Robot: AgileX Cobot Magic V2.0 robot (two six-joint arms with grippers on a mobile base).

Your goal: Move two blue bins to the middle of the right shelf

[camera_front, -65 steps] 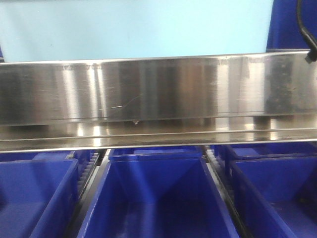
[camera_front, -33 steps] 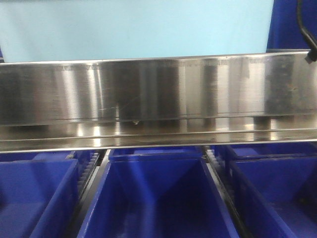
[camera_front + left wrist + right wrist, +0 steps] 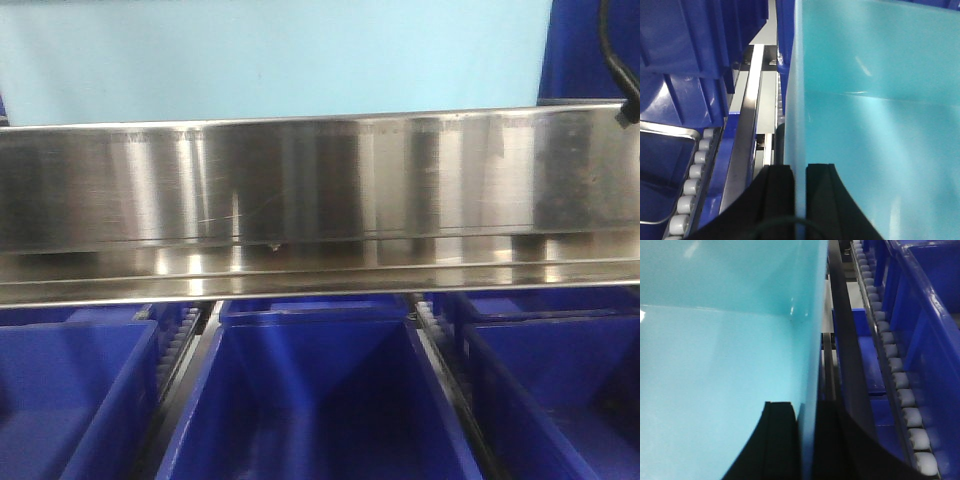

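Note:
A light blue bin (image 3: pixel 280 55) fills the top of the front view, above a steel shelf beam (image 3: pixel 320 190). In the left wrist view my left gripper (image 3: pixel 800 175) is shut on the bin's left wall, with the bin's inside (image 3: pixel 880 100) to its right. Over in the right wrist view my right gripper (image 3: pixel 807 412) is shut on the opposite wall, the bin's inside (image 3: pixel 715 340) lying to its left. Neither gripper shows in the front view.
Three dark blue bins sit side by side under the beam: left (image 3: pixel 70 400), middle (image 3: pixel 310 400), right (image 3: pixel 560 390). Roller tracks (image 3: pixel 690 185) (image 3: pixel 900 385) run beside dark blue bins (image 3: pixel 690 40) (image 3: pixel 930 300). A black cable (image 3: pixel 615 50) hangs at top right.

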